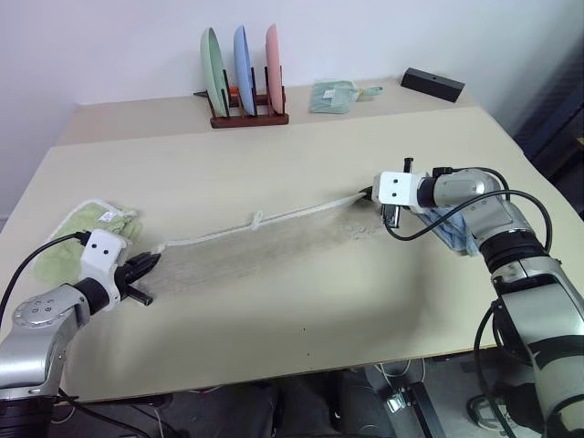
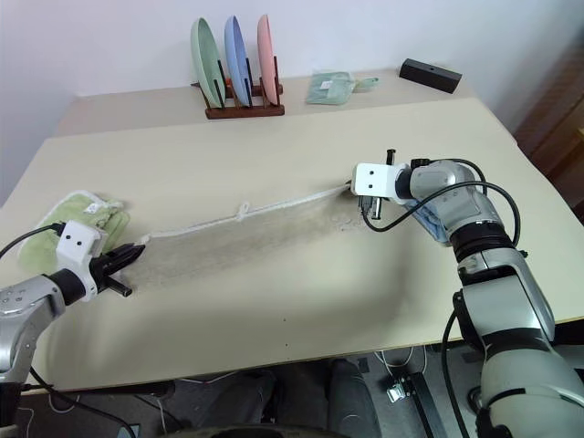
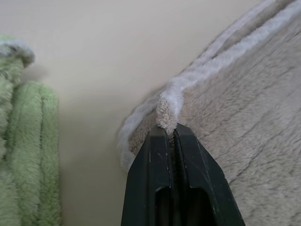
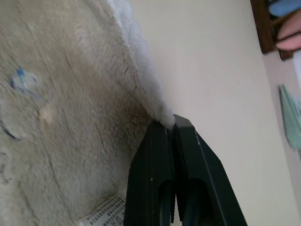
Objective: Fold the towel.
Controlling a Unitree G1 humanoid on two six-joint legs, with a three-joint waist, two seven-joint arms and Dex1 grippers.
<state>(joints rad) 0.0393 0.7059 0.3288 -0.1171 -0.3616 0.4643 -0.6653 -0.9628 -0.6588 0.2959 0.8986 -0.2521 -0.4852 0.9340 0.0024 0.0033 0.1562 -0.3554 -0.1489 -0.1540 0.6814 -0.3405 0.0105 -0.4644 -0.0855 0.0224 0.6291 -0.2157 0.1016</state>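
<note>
Beige table (image 1: 301, 310) surface is spanned by the towel (image 1: 265, 242), stretched left to right between both arms. Its left corner is pinched in the clenched left end effector (image 3: 170, 129), its right corner in the clenched right end effector (image 4: 170, 123). Three plates are held upright in a wooden rack (image 1: 248, 117) at the far edge. A green towel (image 1: 78, 233) lies far left.

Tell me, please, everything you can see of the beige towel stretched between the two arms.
The towel is beige fluffy terry with a white stitched edge, a small white loop on its far edge and a faint motif near its right end. Its far edge is held up off the table, pulled out long. The left gripper pinches one corner and the right gripper the other, jaws shut on the hem.
</note>
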